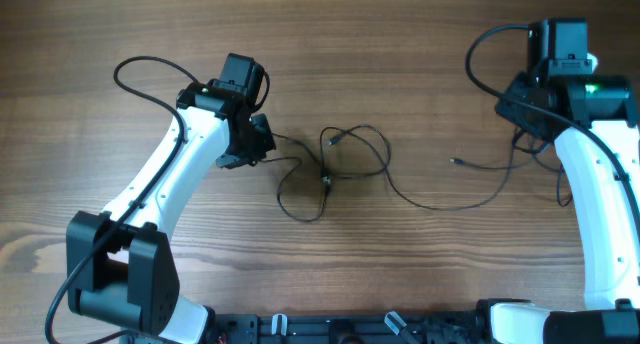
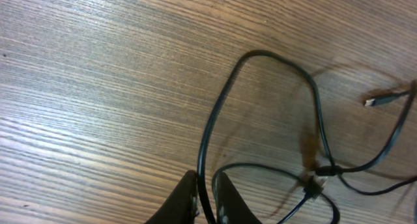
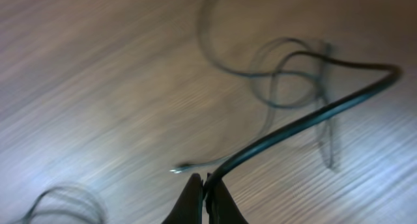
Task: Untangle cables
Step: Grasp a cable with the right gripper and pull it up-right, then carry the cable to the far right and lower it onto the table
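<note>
My left gripper [image 2: 206,188] and right gripper [image 3: 206,185] each clenched a strand of the cables [image 1: 326,180], looped midway between the side edges of the table [image 1: 420,284].

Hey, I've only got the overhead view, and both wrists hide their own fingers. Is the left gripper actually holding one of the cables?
Observer: Yes. In the left wrist view the left gripper is closed on a thin black cable that runs up into a loop.
Operator: And the right one?
Observer: The right wrist view is blurred, but the right gripper is pinched on a dark strand that rises from between its fingers.
Operator: What does the tangle look like close up?
Observer: The left wrist view shows several strands meeting at a small knot, with a silvery plug lying free beyond it.
</note>
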`<state>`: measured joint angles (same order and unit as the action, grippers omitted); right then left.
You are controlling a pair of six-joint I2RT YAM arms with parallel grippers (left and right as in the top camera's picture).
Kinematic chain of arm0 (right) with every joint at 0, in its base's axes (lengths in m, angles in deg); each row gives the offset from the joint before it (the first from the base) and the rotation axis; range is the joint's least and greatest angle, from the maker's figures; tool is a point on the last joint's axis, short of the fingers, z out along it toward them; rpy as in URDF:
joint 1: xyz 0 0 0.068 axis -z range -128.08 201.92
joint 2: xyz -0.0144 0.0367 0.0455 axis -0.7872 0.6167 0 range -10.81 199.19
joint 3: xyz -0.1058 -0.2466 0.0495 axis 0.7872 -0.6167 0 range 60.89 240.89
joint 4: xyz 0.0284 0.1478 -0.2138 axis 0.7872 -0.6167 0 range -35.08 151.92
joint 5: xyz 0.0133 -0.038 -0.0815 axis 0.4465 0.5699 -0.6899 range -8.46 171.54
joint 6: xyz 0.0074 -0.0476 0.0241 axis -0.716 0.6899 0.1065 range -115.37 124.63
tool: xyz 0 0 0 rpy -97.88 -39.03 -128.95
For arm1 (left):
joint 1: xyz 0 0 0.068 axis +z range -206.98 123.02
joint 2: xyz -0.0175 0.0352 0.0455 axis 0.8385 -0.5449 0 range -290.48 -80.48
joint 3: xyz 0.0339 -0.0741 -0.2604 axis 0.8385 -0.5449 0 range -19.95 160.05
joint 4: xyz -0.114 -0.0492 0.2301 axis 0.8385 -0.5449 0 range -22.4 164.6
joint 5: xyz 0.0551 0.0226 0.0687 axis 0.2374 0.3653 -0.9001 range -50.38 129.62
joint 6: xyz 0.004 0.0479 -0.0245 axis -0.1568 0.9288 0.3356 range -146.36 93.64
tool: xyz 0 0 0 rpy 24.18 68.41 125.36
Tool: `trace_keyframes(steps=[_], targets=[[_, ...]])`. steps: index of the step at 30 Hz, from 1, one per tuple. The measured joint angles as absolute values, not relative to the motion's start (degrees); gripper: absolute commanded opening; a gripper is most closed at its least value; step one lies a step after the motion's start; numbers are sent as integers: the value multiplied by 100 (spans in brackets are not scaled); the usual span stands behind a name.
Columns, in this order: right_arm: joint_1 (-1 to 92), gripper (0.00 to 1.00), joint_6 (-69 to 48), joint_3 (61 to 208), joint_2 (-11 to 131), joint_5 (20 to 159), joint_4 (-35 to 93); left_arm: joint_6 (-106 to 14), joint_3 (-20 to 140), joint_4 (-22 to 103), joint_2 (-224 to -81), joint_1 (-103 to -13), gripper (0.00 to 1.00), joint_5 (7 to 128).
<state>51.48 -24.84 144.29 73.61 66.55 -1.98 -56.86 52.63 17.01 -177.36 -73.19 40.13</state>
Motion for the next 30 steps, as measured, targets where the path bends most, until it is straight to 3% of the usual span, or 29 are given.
trace_keyframes(steps=[8, 12, 17, 24, 30], targets=[[5134, 4, -598, 14429, 7364, 9560, 460, -5673, 5263, 1715, -17736, -7321, 4, 4011], [5132, 4, -358, 14429, 7364, 9965, 619, -5673, 5263, 1715, -17736, -7319, 4, 4011], [5172, 4, -259, 14429, 7372, 9951, 1725, -5673, 5263, 1712, -17736, -7321, 4, 4013], [6142, 4, -1367, 14669, 7344, 9945, 5251, -5673, 5261, 1642, -17736, -7319, 4, 4011], [7165, 4, -2379, 14739, 7044, 9943, 6116, -5673, 5261, 1647, -17736, -7319, 4, 4013]])
